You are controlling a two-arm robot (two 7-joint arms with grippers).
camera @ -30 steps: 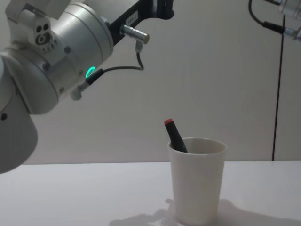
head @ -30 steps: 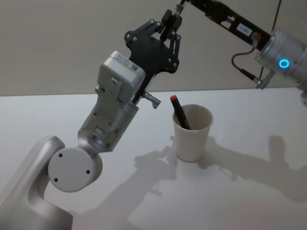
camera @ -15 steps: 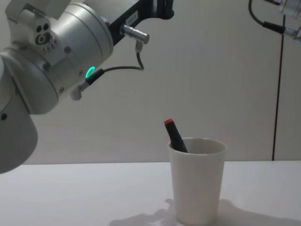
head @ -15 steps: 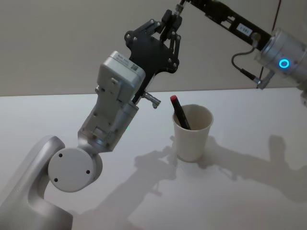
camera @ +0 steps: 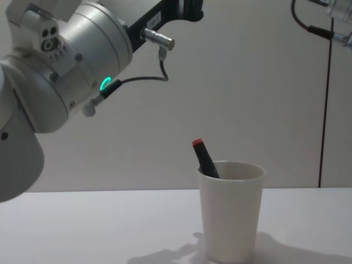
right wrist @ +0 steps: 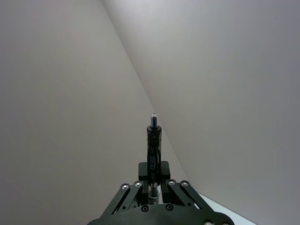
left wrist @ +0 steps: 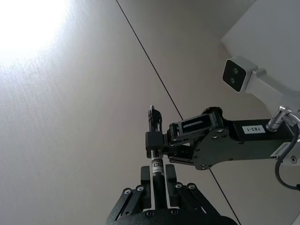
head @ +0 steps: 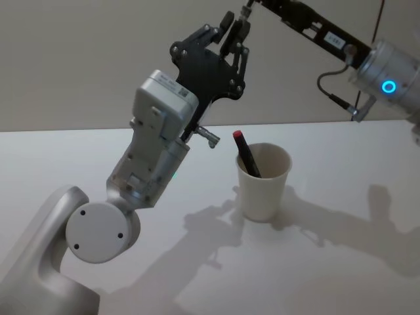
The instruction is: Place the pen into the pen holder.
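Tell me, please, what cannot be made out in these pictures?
Red-capped pen: lower part hidden inside the pen holder, chest view.
Black pen: gripped end hidden within the right hand, right wrist view.
Its label: too small to read, both wrist views.

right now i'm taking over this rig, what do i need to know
Right gripper: raised well above the table, shut on a black pen.
Left gripper: raised at the same pen, meeting the right one; whether it grips cannot be told.
Cup: upright on the table, with a red-capped pen leaning inside.
Done: one pen is in the cup.
Left: bring the black pen down into the cup and release it.
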